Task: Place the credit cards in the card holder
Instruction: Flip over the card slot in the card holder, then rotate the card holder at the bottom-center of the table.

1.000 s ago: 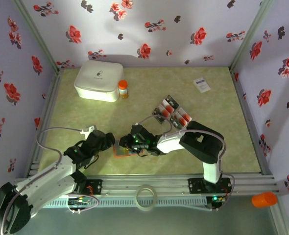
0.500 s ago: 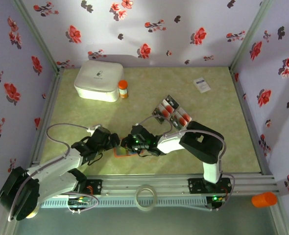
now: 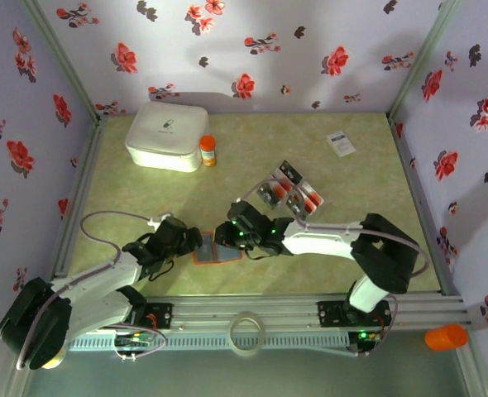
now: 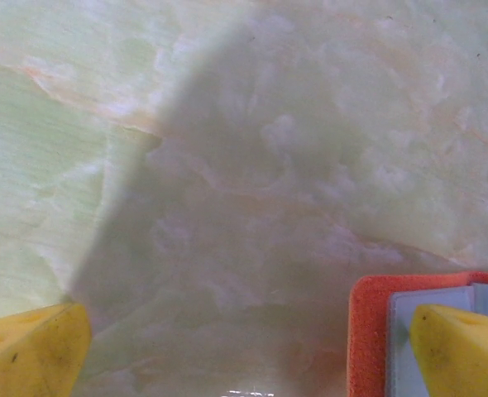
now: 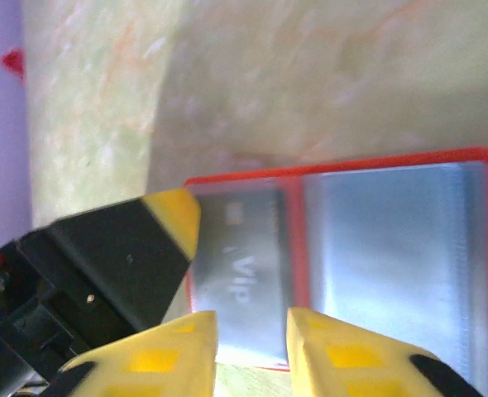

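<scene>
So the card holder [image 3: 217, 254] lies open and flat on the green table [image 3: 360, 198], near the front edge and right between the two grippers. From above, the left gripper [image 3: 189, 241] is at its left end and the right gripper [image 3: 230, 235] hangs over its far right corner. The left wrist cam shows the left gripper [image 4: 244, 351] with its yellow fingers [image 4: 31, 347] spread wide. One tip is over bare table and the other sits over the grey-blue panel at the corner of the holder [image 4: 368, 331], but it isn't pinching anything. In the right wrist cam the holder [image 5: 467, 161] has its orange rim around two grey-blue halves, and the left half has "Vip" lettering on it. It's too blurry to tell if that's a card tucked in or just the pocket. One of the left gripper's fingers [image 5: 174, 217] pokes in over that half's corner. The right gripper [image 5: 252, 351] has its two yellow fingers [image 5: 351, 360] close together with a narrow gap, right over the holder's edge, and they aren't gripping anything. The credit cards [image 3: 290, 191] sit in a loose bunch farther back on the table, clear of the holder. At the back left there's a white box [image 3: 167, 135] with an orange-capped bottle [image 3: 207, 150] just beside it, and a white card [image 3: 341, 143] lies at the back right.
</scene>
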